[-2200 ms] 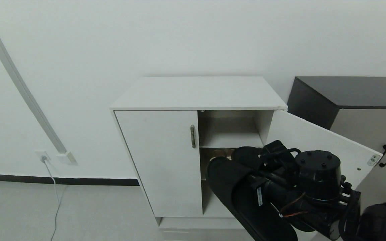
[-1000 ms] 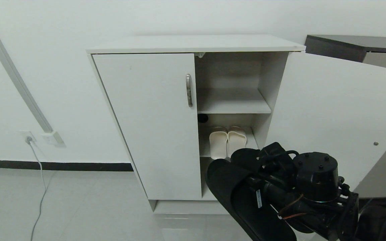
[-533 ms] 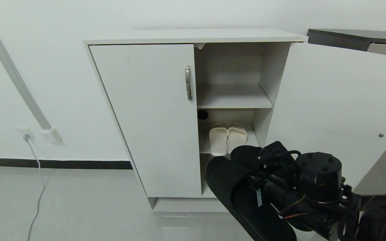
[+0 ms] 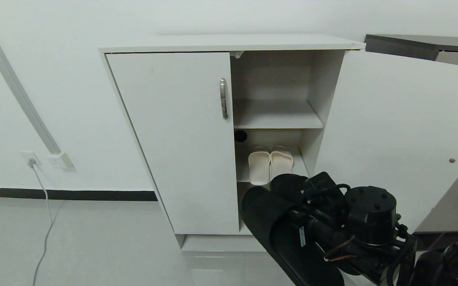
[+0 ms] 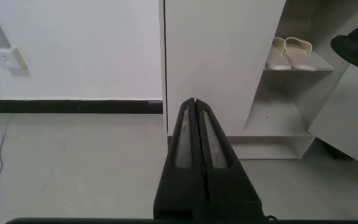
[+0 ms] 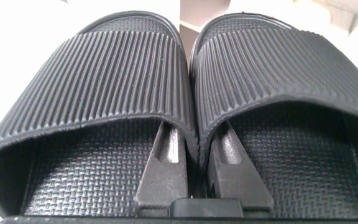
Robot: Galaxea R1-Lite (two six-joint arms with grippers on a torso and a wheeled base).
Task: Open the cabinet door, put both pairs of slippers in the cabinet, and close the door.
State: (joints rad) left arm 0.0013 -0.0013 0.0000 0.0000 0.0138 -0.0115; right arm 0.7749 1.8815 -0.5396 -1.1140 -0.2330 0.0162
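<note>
Since half a second ago, with the head view steady, the right tool (image 6: pixel 197 169) and the pair of black ribbed rubber slippers (image 4: pixel 276 222) it carries have shifted slightly left and lower in that view; nothing else has changed position. One of the right tool's fingers (image 6: pixel 165 167) sits inside each slipper, and the pair is clamped by its adjoining inner walls. The black slippers are held in the air, toes toward the white two-door cabinet (image 4: pixel 229 41), just in front of its open right-hand compartment at lower-shelf level. The right door (image 4: pixel 392 131) stands swung wide open. The left door (image 4: pixel 181 143) is closed, its metal bar handle (image 4: pixel 223 98) upright at the inner edge. A pair of white moulded slippers (image 4: pixel 270 165) lies side by side on the second shelf from the top, toes inward. The left tool (image 5: pixel 195 124) hangs above the pale tiled floor (image 5: pixel 73 162) with its fingers pressed together, gripping nothing, well apart from the cabinet.
</note>
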